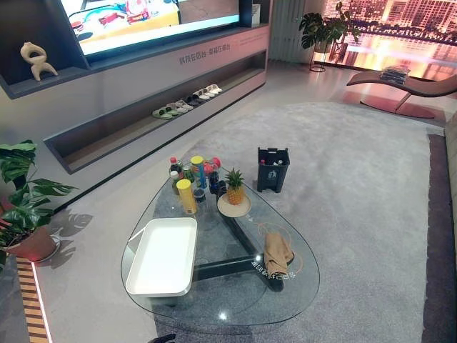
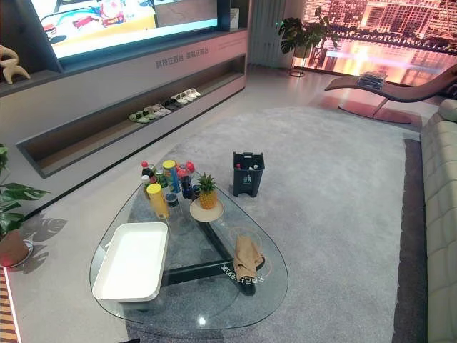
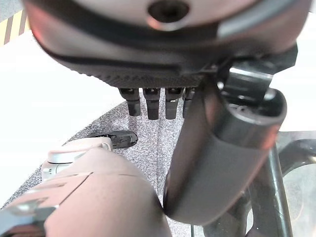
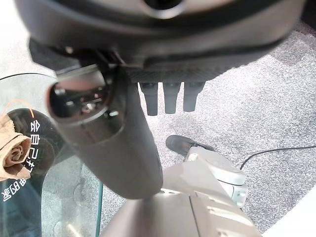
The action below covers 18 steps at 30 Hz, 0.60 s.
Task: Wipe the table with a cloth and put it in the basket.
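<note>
Cloth: one tan cloth (image 1: 276, 251), crumpled on the glass table (image 1: 235, 314) at the robot's right side, near the rim; also seen in the right wrist view past the table edge.
Basket: one white rectangular basket (image 1: 163, 256) on the left half of the table, well apart from the cloth, nothing visible in it.
Bottles: a cluster of bottles and cans (image 1: 193, 179) at the far end of the table, too tightly packed to count; a tall yellow one (image 1: 186, 196) stands nearest the basket.
Pineapple: one pineapple (image 1: 234, 187) upright on a round plate (image 1: 233, 208), just beside the bottles.
Bin: one dark bin (image 1: 273, 168) on the carpet beyond the far end of the table.
Left robot hand: left robot hand (image 3: 163, 101) hangs over the floor beside the table, fingers relaxed and straight, holding nothing.
Right robot hand: right robot hand (image 4: 170, 96) likewise released, fingers straight over the carpet, apart from the cloth.
Surface: clear glass, rounded triangular top on a dark frame.
Room: grey carpet (image 1: 357, 179), a long wall unit with a row of slippers (image 1: 187, 102), a potted plant (image 1: 25, 207) at the left, a lounge chair (image 1: 407, 86) far right.
Open room: the near middle of the table is bare between basket and cloth; wide carpet to the right.
</note>
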Motion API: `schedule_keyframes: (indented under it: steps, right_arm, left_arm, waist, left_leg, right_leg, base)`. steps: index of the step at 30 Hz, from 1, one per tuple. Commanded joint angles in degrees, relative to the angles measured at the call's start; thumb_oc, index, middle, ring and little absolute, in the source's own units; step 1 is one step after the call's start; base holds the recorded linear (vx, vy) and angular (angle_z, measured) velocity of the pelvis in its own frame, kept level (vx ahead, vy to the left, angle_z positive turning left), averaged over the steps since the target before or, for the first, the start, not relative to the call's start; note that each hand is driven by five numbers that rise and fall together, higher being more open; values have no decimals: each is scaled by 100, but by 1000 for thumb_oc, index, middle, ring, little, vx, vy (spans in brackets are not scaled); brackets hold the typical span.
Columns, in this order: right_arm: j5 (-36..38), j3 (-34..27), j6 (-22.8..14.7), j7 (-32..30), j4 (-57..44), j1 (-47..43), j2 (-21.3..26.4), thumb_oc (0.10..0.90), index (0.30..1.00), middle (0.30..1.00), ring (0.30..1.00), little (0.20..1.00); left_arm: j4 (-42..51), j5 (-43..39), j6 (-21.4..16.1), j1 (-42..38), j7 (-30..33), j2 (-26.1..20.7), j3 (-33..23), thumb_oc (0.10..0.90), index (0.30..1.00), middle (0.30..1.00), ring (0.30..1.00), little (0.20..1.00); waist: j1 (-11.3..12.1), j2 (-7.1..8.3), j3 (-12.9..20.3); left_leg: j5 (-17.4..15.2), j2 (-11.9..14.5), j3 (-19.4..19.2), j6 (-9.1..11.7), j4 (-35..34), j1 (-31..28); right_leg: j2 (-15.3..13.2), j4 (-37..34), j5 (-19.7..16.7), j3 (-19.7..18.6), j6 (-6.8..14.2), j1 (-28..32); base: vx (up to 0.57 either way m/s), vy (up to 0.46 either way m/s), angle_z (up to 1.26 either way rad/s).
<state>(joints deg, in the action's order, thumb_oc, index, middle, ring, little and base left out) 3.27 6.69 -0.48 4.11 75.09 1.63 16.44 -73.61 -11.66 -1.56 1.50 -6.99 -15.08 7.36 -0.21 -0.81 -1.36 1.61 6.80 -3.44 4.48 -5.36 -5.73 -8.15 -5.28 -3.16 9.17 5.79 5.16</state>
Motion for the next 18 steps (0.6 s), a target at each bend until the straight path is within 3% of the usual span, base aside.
schedule_keyframes:
  steps: [1, 18]
  right_arm:
    - [-98, 87, 53, 14, 442, -365, -185, 800, 900, 900, 900, 900]
    - [-152, 29, 146, 30, 440, -314, -114, 800, 900, 900, 900, 900]
  left_arm:
    - [-371, 193, -99, -461, 6, -33, 37, 800, 900, 900, 900, 900]
    - [-329, 148, -153, -452, -18, -102, -3, 800, 900, 900, 900, 900]
  waist:
    - [29, 39, -298]
    - [-19, 32, -343]
  left_leg:
    - [-23, -123, 4, -160, 36, -6]
    - [12, -134, -8, -143, 36, 67]
  right_leg:
    - [-157, 145, 72, 194, 69, 177]
    - [-161, 81, -34, 136, 109, 102]
  base:
    - [0, 0, 0]
    - [7, 0, 0]
